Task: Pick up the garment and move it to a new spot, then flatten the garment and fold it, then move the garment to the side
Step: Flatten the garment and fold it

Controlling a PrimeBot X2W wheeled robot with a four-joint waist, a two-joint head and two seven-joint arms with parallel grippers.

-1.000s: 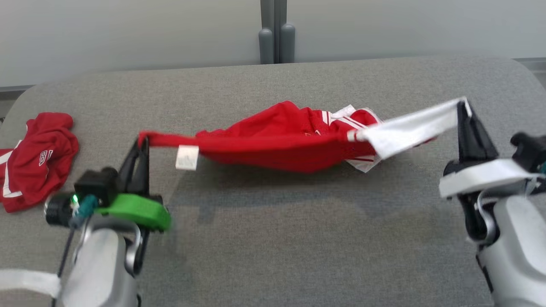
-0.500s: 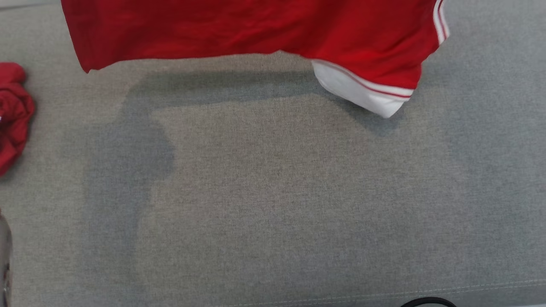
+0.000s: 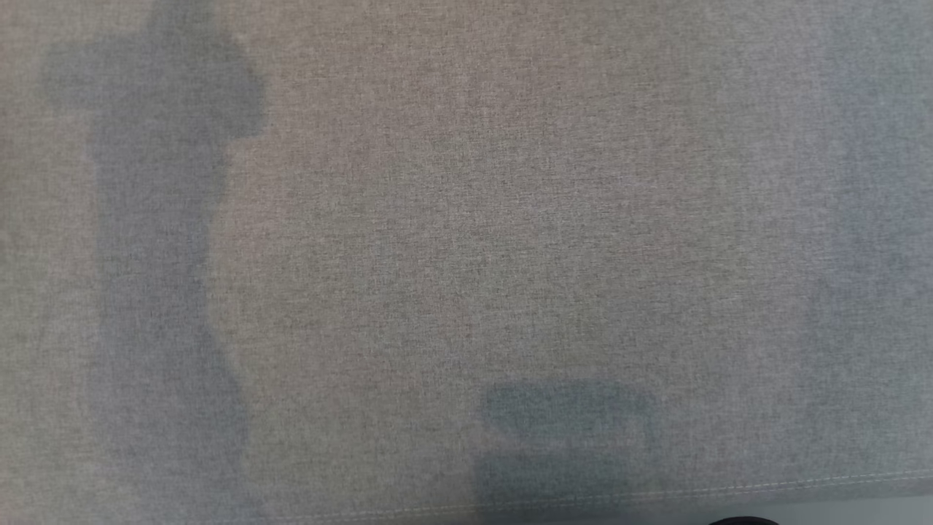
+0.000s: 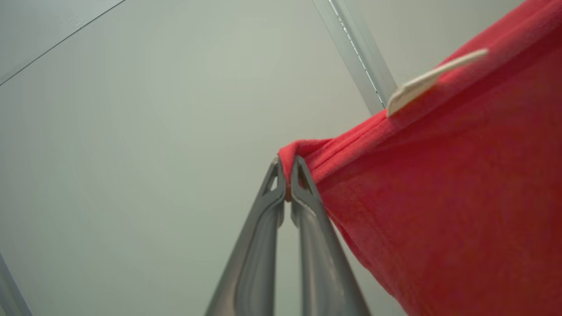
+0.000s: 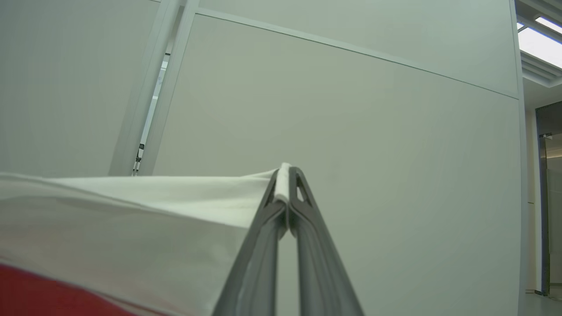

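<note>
- The left claw (image 4: 287, 175) has its two fingers pressed together on a bunched red edge of the garment (image 4: 439, 197); the cloth sits between the tips.
- From this pinch the red cloth runs away to the right side of the left wrist view and hangs down below the fingers.
- A small white label (image 4: 432, 79) stands out from the upper hem of the garment, a little away from the pinch.
- The right claw (image 5: 287, 186) is also pressed together, and it pinches the end of a white band (image 5: 153, 215) of the same garment.
- The white band stretches to the left side of the right wrist view, rather tight, and a red part is under it at the lower left corner.
- Behind both claws there is a pale wall (image 4: 131, 131) with a grey metal strip (image 4: 355, 57), so the garment is held up in the air between the two claws.
- In the head view the grey cloth surface (image 3: 466, 219) carries a long shadow (image 3: 160, 255) near its left edge and a smaller one at its near edge.
- A stitched seam (image 3: 802, 483) runs along the near edge of the surface.
</note>
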